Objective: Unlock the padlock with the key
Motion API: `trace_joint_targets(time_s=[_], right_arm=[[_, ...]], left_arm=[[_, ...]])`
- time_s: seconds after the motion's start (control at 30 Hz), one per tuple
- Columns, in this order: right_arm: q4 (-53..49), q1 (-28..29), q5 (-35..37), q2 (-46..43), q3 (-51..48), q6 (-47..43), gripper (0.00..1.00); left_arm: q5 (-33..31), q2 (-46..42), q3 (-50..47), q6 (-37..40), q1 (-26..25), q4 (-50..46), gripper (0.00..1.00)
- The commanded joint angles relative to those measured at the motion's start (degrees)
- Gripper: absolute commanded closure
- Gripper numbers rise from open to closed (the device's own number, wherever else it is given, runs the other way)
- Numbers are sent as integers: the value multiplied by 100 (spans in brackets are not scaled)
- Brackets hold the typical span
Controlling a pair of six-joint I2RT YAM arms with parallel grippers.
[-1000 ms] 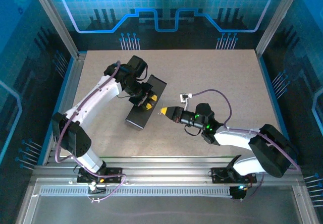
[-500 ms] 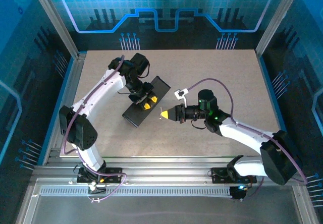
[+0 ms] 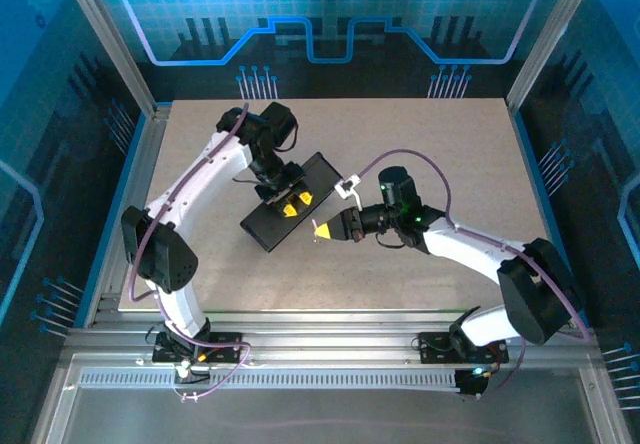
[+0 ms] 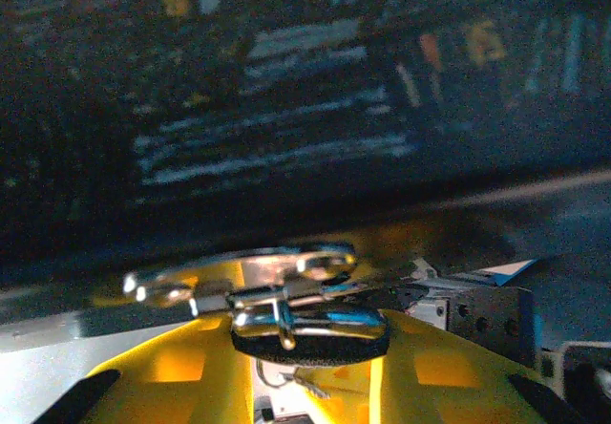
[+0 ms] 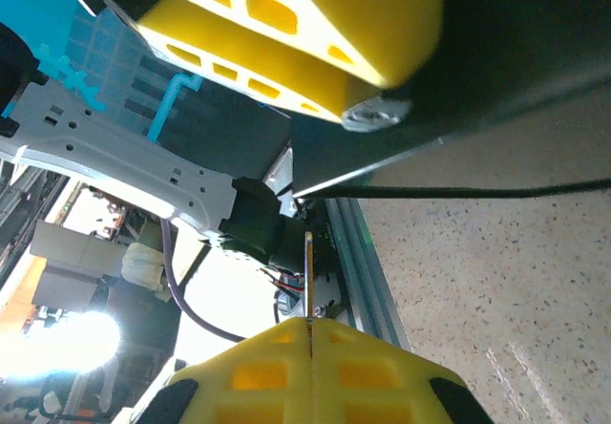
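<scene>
So the left gripper (image 3: 292, 204) is sitting over a flat black slab (image 3: 262, 229) held up above the left-middle part of the tan table (image 3: 430, 144). The left wrist cam has the padlock (image 4: 305, 328) wedged between the 2 yellow fingers (image 4: 162, 367). They're closed in on it from both sides, with the shiny shackle sticking out past the tips. So that hand is clamped on the lock, up above the slab.

The right gripper (image 3: 322, 229) is reaching in from the right, with its yellow tip just beside the slab's near-right edge and close to the left one. On the right wrist cam its fingers are pressed together on the key (image 5: 308, 271). The key is seen edge-on as 1 thin metal strip poking straight out between them.

From that same cam the left arm's yellow fingers (image 5: 286, 23) are up top with a little round silver nub (image 5: 377, 114) showing under them. Can't tell which bit of the lock that is. There's a clear gap between the key's tip and that nub, so the key isn't in the lock.
</scene>
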Motion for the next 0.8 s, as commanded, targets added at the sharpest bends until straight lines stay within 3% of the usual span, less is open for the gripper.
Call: trace_joint_targets(time_s=[0.0, 0.77], right_arm=[[-339, -62, -250, 207, 319, -283, 100], [-1014, -174, -710, 836, 1133, -795, 100]], left_arm=[[265, 22, 358, 302, 36, -294, 89], [302, 183, 658, 1050, -35, -613, 90]])
